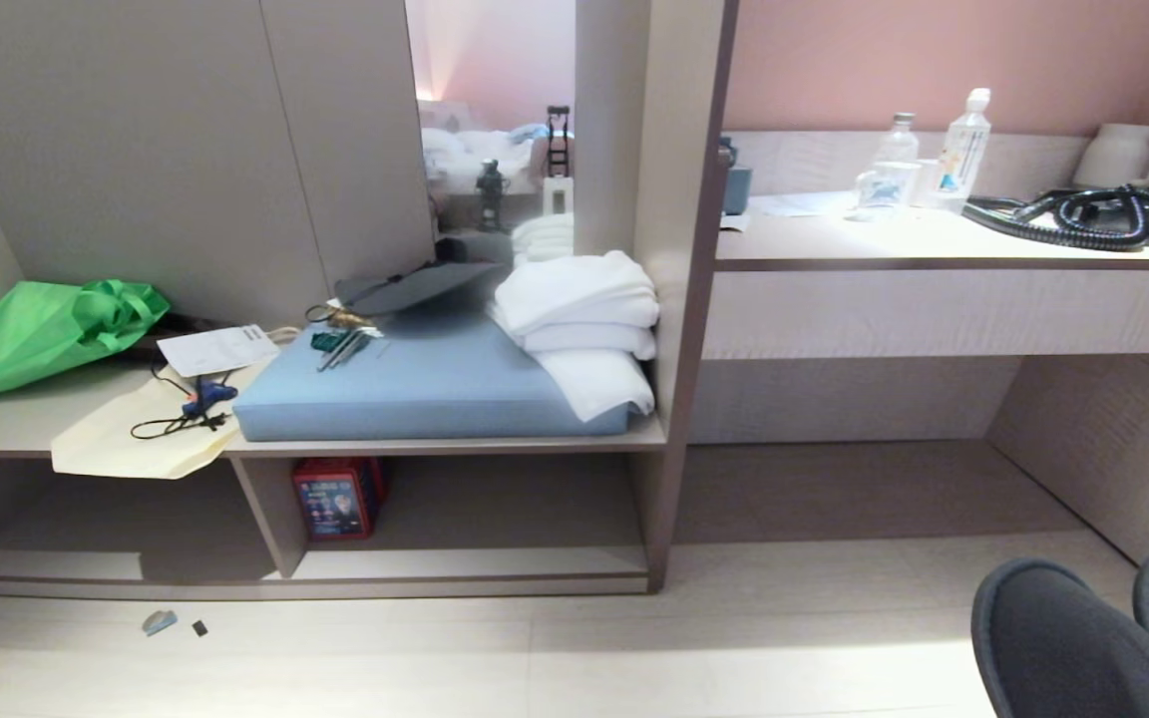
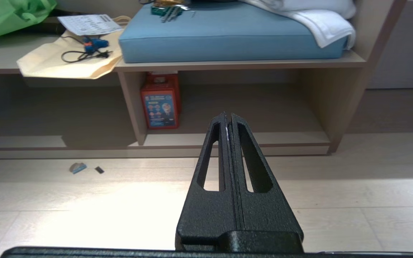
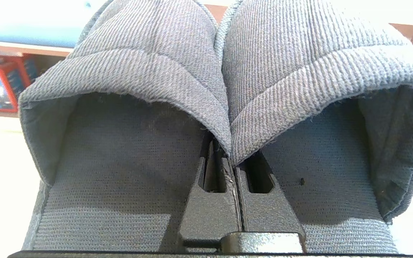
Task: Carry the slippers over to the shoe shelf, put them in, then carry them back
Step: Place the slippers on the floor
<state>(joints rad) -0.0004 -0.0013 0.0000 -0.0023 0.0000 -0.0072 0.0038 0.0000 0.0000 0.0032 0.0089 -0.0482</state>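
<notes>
Right gripper (image 3: 232,168): fingers pressed together on the inner edges of the slippers (image 3: 224,107), one finger in each.
Slippers: side by side at the head view's lower right, above the floor (image 1: 535,658); toes and long axes point away from the wrist.
Left gripper (image 2: 228,118): fingers together, empty, over bare floor.
Shelf (image 1: 465,563): ahead, low; right bay open beside a red box (image 1: 337,497), print unreadable.
Cushion (image 1: 415,384): blue, on the board above.

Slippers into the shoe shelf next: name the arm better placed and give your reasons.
Right. The right gripper is shut on the inner edges of both slippers, toes toward the shoe shelf. The left gripper is shut and holds nothing.
</notes>
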